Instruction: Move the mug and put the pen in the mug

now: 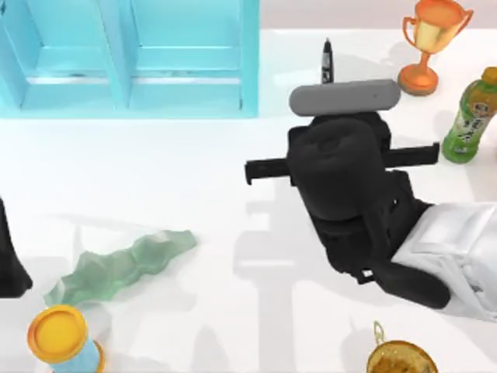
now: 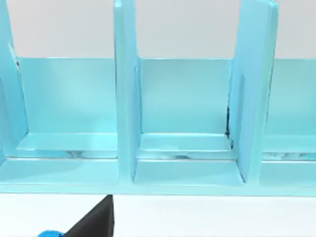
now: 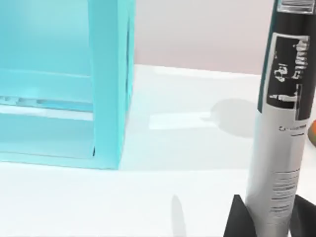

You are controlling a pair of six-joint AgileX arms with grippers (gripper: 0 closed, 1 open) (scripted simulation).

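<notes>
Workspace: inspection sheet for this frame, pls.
Surface: white table, shadowed.
Job's things: pen upright between the right jaws; its tip shows beyond the wrist. Mug: nothing seen.
Clutter: blue shelf far left; trophy and green bottle far right; green cloth, yellow-topped can near left; gold cup near right.
Grippers: right gripper shut on pen; left arm parked at left edge.
Cables: nothing seen.
Surroundings: pale wall.

Right arm (image 1: 349,194): black housing, grey bar, white link (glossy).
</notes>
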